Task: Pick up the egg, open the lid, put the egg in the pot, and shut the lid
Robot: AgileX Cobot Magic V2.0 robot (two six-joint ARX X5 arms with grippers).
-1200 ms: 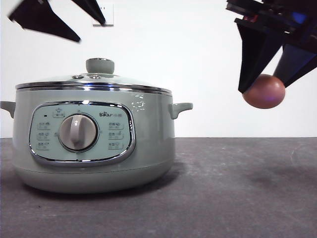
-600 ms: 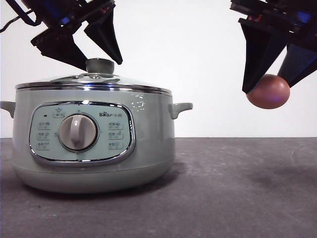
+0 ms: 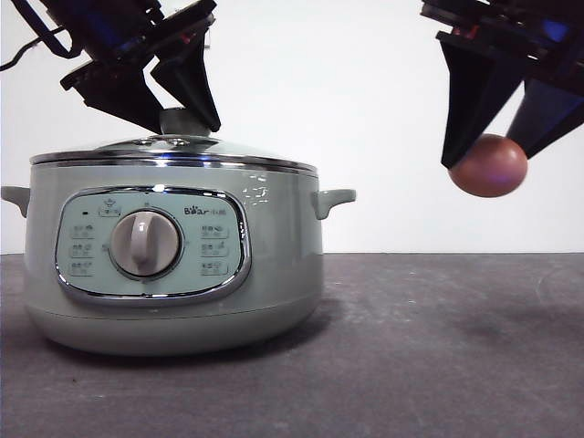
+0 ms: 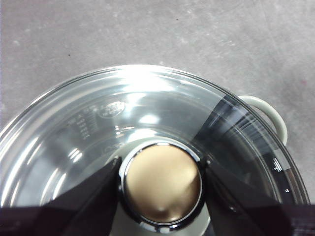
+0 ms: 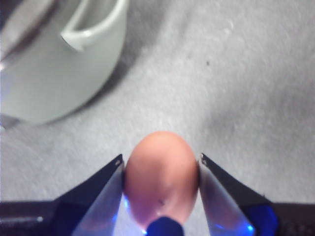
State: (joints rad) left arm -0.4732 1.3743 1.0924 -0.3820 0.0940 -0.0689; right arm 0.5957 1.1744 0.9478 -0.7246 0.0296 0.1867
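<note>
Right hand pinching egg aloft, long axis level; left hand gripping lid knob

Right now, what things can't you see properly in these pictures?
- Inside the pot: front view, its wall blocks it; left wrist view, glare on the glass lid hides it.
- The knob: front view, the left hand covers its sides.
- The panel's button labels: front view, too small.
- The egg: right wrist view, the right hand hides its sides.
- The pot in the right wrist view: blurred, cut by the edge.
</note>
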